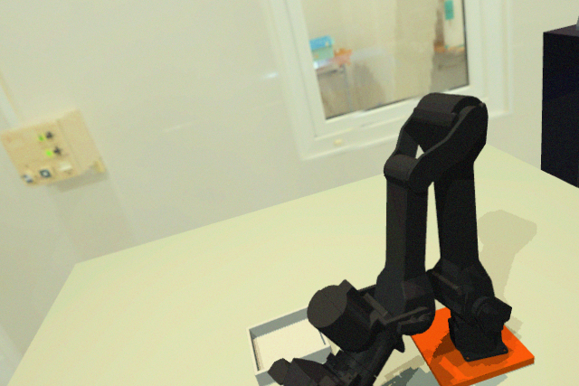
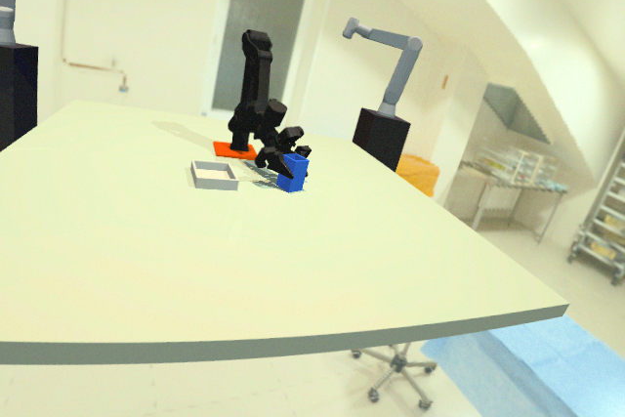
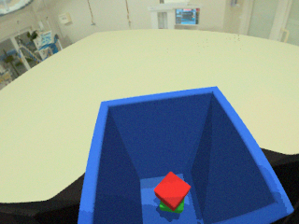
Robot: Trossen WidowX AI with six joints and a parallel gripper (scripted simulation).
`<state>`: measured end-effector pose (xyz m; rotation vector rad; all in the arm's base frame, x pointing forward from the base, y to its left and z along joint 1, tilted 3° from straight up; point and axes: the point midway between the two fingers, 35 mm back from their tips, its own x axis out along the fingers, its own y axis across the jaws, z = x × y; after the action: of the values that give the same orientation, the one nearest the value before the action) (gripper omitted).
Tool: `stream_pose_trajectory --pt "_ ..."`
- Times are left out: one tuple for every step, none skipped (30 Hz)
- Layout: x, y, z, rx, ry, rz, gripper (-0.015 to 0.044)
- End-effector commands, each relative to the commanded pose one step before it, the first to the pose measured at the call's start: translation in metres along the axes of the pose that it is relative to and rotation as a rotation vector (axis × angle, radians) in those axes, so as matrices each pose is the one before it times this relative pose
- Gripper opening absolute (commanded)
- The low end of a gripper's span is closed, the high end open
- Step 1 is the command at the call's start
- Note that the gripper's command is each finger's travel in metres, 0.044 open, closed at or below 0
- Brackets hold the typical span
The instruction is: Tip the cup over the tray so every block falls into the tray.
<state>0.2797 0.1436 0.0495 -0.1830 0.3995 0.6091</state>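
Beside a shallow gray tray (image 1: pixel 274 319) (image 2: pixel 214 186), a black parallel-jaw gripper (image 2: pixel 296 170) clamps an upright, square blue cup (image 2: pixel 291 181) (image 3: pixel 161 121); a level lift should keep its red block (image 3: pixel 172 189) and green block (image 3: pixel 172 208) inside.

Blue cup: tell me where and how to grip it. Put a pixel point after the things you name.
Best gripped by two opposite outer walls of the blue cup (image 2: pixel 290 183) (image 3: pixel 159 119), one finger each side, probably below the rim: it stands upright, its walls are flat, and its open top stays unobstructed for pouring.
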Motion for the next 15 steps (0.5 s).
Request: stream_pose_trajectory --pt "-0.00265 -0.00069 0.00868 0.0033 -0.0075 -0.0052 0.0044" --pt "-0.00086 0.00012 0.00154 0.0 -0.00004 0.0 0.0017" --pt "-0.00089 0.00013 0.00153 0.0 -0.00003 0.0 0.0" --pt "-0.00112 0.00027 0.00099 0.0 0.00001 0.00001 0.0" --pt "-0.00089 0.00022 0.00076 0.0 0.00001 0.00001 0.0" --pt "-0.00054 0.00013 0.00045 0.0 0.0 0.0 0.0" --pt "-0.00052 0.00011 0.00051 0.0 0.0 0.0 0.0" --pt "-0.00084 0.00018 0.00081 0.0 0.0 0.00001 0.0" --pt "-0.00058 0.00012 0.00055 0.0 0.0 0.0 0.0" --pt "-0.00038 0.00004 0.00067 0.0 -0.00001 0.0 0.0" --pt "-0.0006 0.00007 0.00104 0.0 -0.00002 0.0 0.0" --pt "-0.00057 0.00007 0.00096 0.0 -0.00002 0.0 0.0" --pt "-0.00065 0.00009 0.00105 0.0 -0.00002 0.0 0.0" --pt "-0.0007 0.0001 0.00111 0.0 -0.00002 0.0 0.0" --pt "-0.00043 0.00006 0.00067 0.0 -0.00001 0.0 0.0"
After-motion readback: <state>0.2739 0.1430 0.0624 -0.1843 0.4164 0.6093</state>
